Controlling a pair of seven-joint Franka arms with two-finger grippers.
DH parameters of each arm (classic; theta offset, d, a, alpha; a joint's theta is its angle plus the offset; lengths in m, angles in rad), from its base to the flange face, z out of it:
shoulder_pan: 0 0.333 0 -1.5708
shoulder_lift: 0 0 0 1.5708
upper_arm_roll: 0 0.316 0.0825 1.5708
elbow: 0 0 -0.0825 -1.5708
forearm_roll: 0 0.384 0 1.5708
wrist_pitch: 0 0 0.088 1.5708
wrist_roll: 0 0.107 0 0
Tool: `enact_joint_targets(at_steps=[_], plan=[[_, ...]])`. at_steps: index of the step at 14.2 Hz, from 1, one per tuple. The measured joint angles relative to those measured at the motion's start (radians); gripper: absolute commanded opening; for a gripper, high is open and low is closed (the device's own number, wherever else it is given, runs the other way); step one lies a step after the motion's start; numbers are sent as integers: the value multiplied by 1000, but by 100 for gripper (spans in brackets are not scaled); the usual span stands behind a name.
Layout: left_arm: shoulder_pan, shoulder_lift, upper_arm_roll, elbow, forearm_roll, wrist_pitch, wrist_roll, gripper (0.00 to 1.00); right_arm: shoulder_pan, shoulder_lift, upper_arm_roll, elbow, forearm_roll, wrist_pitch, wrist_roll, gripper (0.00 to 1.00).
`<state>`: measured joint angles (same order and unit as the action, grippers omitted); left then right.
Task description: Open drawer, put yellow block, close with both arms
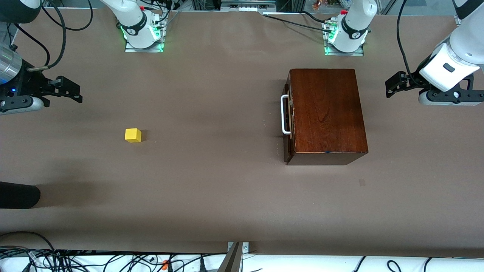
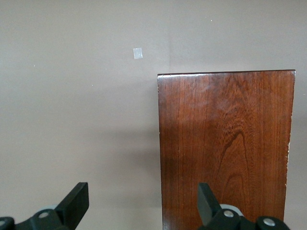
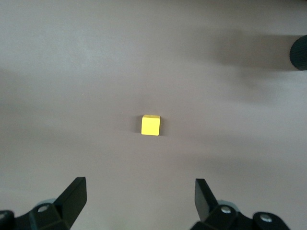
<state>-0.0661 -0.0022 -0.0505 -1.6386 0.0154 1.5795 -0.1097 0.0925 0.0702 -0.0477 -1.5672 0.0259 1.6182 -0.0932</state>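
Left gripper (image 1: 393,87) hung w/ fingers (image 2: 76,201) spread wide, nothing between them, up in the air over bare tabletop (image 1: 227,189) at the left arm's end, just beside the wooden box (image 1: 327,113). Its wrist view looked down on the box's dark reddish-brown top w/ a small pale scrap, prob. tape (image 2: 137,53), on the cloth near it.

Right gripper (image 1: 70,90) was likewise released, fingers (image 3: 74,194) apart and empty, over the table at the right arm's end. The yellow block (image 1: 133,135) sat alone on the brown surface, well apart from the box, toward the right arm's end and nearer the front camera than that gripper.

Drawer (image 1: 288,117) was pushed in, its dark front flush-ish w/ the box, white U-shaped handle (image 1: 284,114) facing the block's end of the table.
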Motion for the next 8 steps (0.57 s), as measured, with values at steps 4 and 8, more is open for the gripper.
enact_joint_targets(at_steps=[4,8], plan=[[0,0,0,3,0,-1,0,100,0,0,0,0,0,0,0,100],[-1,0,-1,5,0,-29,0,100,0,0,0,0,0,0,0,100]])
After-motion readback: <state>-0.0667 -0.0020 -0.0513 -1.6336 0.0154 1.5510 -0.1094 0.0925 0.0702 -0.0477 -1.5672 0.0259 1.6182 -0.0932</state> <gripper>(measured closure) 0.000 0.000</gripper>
